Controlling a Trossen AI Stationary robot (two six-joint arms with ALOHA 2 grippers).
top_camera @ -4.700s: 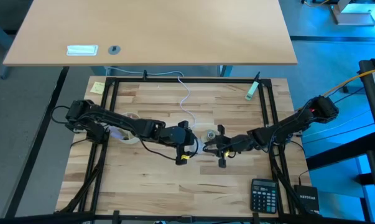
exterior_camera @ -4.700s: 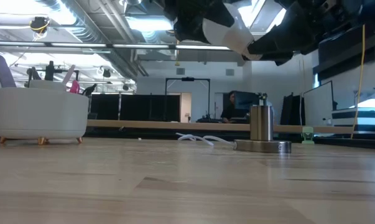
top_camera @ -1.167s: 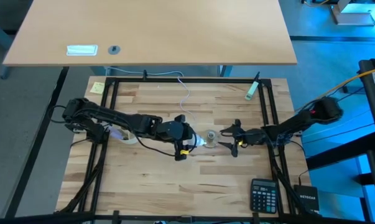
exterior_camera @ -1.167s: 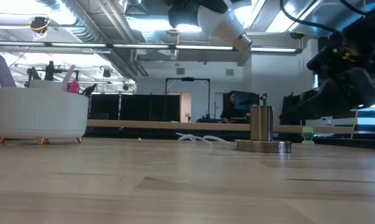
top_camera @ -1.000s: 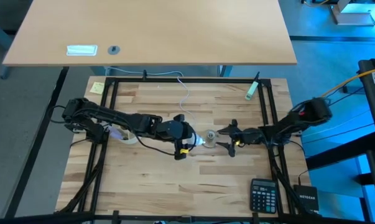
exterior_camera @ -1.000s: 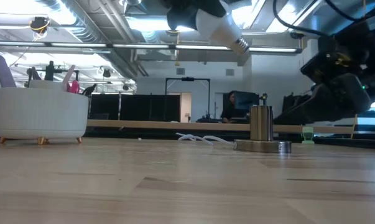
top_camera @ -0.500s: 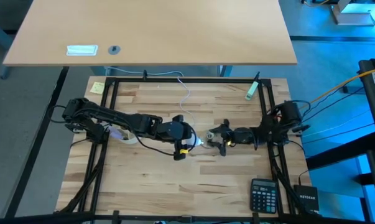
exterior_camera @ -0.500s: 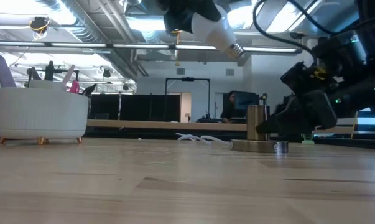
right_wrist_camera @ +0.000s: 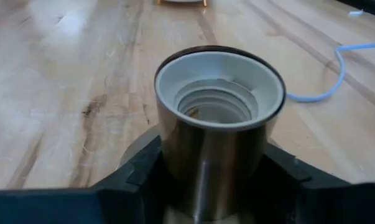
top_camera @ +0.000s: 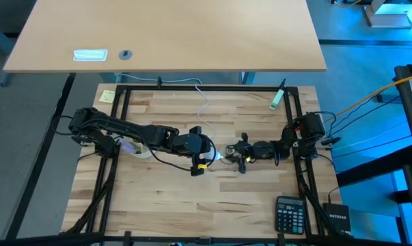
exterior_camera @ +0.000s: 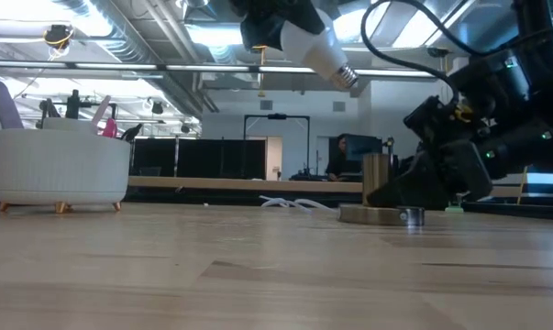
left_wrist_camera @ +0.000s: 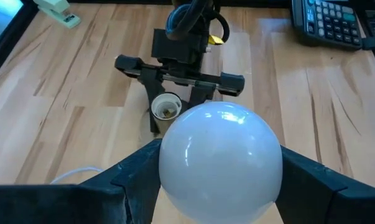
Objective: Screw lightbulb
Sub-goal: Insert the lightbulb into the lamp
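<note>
My right end effector [right_wrist_camera: 209,171] has just clamped the socket [right_wrist_camera: 217,106]; my left end effector [left_wrist_camera: 219,180] grips the lightbulb [left_wrist_camera: 219,163], ready for threading.

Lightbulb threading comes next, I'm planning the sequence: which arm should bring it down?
The left: its fingers already hold the lightbulb above the socket, while the right gripper braces that socket on the table.

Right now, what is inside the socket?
The socket is open-topped: white lining and threaded rings show inside, no bulb yet. Its bottom contact is too dim to make out.
</note>
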